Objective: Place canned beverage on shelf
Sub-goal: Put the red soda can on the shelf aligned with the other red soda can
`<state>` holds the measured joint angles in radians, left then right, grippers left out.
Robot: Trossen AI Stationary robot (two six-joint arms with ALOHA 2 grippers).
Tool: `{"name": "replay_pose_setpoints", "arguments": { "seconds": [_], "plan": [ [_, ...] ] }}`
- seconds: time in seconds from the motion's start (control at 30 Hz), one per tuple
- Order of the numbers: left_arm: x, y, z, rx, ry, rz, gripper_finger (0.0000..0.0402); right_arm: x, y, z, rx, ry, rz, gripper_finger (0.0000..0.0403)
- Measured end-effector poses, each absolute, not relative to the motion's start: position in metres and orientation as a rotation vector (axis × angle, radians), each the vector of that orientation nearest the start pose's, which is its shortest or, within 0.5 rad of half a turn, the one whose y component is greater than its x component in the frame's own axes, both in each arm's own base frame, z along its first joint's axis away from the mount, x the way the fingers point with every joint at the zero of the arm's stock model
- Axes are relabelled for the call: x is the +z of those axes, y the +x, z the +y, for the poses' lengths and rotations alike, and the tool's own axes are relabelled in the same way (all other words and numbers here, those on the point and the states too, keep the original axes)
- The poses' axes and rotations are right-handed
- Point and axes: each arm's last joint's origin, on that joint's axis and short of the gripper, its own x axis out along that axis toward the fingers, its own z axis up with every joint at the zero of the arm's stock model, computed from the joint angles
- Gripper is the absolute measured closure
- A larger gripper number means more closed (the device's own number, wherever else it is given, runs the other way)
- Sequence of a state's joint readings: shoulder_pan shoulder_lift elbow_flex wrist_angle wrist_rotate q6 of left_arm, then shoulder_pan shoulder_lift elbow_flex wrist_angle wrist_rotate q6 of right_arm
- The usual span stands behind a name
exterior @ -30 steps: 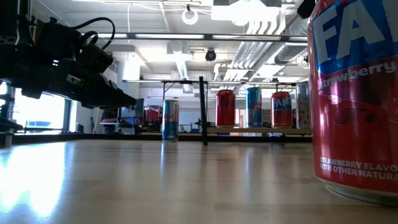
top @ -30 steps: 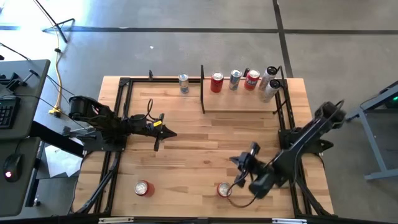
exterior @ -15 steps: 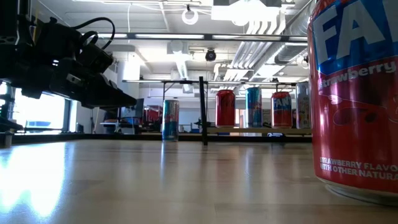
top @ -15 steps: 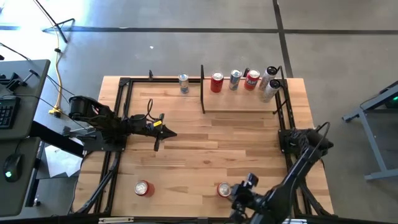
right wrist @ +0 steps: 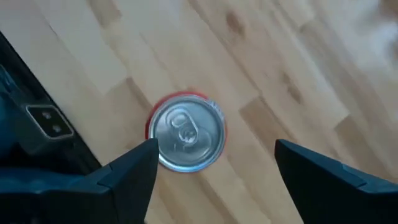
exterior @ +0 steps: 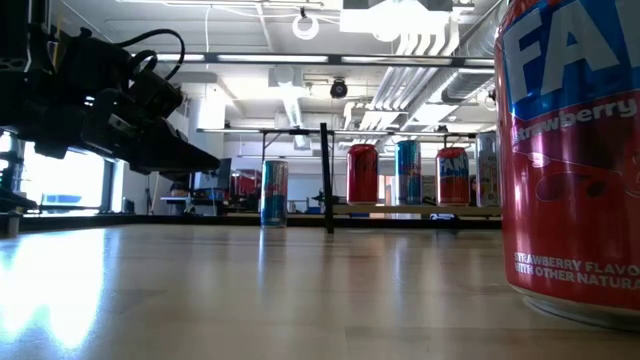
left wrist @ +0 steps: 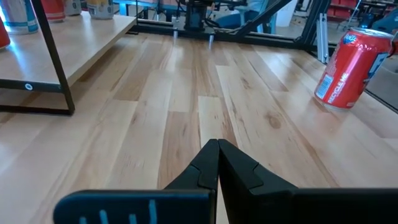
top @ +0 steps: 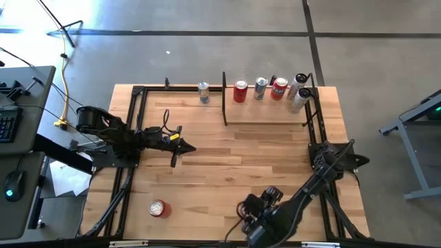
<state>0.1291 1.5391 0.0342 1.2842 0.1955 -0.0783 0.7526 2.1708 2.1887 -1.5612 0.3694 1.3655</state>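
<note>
I work at a table whose far right part carries the shelf, with cans standing along the shelf's far edge and bare wood on its near part. My right gripper hangs straight above the can I am to move, well short of the shelf by the table's near edge, fingers spread wide and gripping nothing. This looks like the reach before the grasp: next I should drop lower and close, minding the black frame just beside the can, while my left gripper, fingers pressed together, waits left of the shelf.

Eight cans, one shelf, one table, two arms
</note>
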Motion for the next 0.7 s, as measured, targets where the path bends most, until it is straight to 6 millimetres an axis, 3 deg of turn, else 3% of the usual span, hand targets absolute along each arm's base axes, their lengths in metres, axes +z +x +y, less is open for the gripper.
{"name": "replay_pose_setpoints", "arguments": {
  "seconds": [0.3, 0.5, 0.7],
  "plan": [
    [0.106, 0.181, 0.017, -0.057, -0.141, 0.221, 0.0401, 0.279, 0.33, 0.257, -0.596, 0.427, 1.282, 0.0095],
    [0.106, 0.181, 0.014, -0.075, -0.153, 0.223, 0.0401, 0.279, 0.338, 0.26, -0.506, 0.453, 1.26, 0.0095],
    [0.106, 0.181, 0.013, -0.075, -0.151, 0.223, 0.0401, 0.276, 0.337, 0.26, -0.522, 0.442, 1.28, 0.0095]
  ]
}}
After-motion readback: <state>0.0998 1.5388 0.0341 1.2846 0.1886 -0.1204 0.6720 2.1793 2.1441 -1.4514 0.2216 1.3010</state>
